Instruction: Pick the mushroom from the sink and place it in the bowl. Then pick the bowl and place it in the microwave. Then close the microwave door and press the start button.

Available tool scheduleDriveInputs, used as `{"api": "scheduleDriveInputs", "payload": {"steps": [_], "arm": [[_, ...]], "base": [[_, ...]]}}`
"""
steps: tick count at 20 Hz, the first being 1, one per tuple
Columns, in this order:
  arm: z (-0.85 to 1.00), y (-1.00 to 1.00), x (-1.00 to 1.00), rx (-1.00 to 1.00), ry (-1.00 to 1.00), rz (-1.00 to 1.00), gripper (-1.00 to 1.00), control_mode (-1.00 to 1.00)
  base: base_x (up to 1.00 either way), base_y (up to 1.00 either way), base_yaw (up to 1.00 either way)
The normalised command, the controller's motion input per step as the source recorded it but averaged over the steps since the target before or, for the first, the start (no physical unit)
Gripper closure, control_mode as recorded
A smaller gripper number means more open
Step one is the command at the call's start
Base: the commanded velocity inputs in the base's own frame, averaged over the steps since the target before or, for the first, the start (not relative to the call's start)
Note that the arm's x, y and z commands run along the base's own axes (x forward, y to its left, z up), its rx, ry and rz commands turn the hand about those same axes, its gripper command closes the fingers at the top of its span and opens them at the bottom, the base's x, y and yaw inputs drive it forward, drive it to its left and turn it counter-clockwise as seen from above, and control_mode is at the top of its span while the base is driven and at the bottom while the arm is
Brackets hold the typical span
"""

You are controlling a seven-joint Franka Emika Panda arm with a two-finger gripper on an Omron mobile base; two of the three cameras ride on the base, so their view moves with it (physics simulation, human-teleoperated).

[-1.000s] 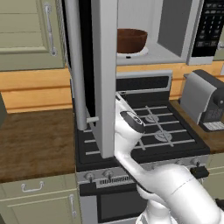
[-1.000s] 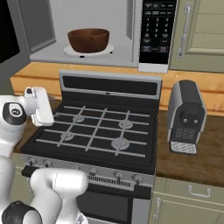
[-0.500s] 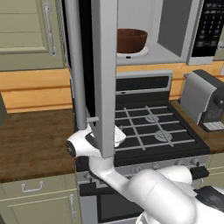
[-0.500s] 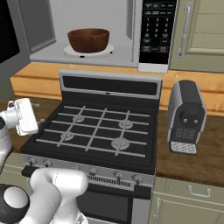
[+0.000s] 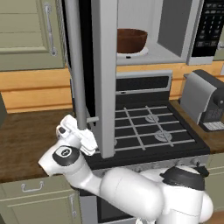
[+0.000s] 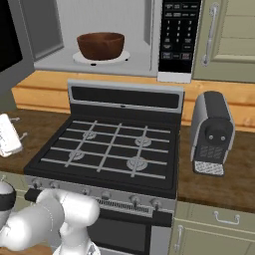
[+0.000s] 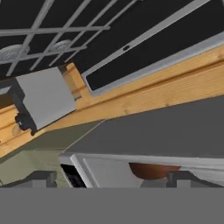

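The microwave (image 6: 149,69) stands open above the range, its keypad strip (image 6: 177,35) at the right. Inside, on the pale turntable plate, sits the dark brown bowl (image 6: 100,45) (image 5: 131,40) (image 7: 153,170). No mushroom is visible and the sink is out of view. The microwave door (image 5: 105,78) (image 6: 10,35) is swung wide out toward me, edge-on in the left base view. My gripper (image 5: 90,139) (image 6: 19,128) (image 7: 112,178) hangs low beside the door's bottom edge, on its outer left side. It is open with nothing between the fingertips (image 7: 41,177).
A black gas range (image 6: 114,149) with grey grates lies under the microwave. A grey coffee machine (image 6: 214,132) (image 5: 203,103) stands on the wooden counter (image 6: 219,184) to its right. More counter (image 5: 26,140) and green cabinets (image 5: 26,35) are at the left.
My arm has swung from over the stove grates leftward and down, to the outer side of the open door. The door and the bowl have stayed put.
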Motion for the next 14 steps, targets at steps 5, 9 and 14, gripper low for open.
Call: {"api": "scheduleDriveInputs", "payload": {"steps": [5,9,14], "arm": [[0.1,0.91,-0.29,-0.11,-0.32,-0.12,-1.0,-1.0],[0.42,0.6,-0.48,-0.01,-0.3,-0.21,-1.0,-1.0],[0.64,0.31,-0.35,0.0,-0.29,-0.19,-1.0,-1.0]], "base": [[0.0,0.0,0.0],[0.0,0.0,0.0],[0.0,0.0,0.0]]}}
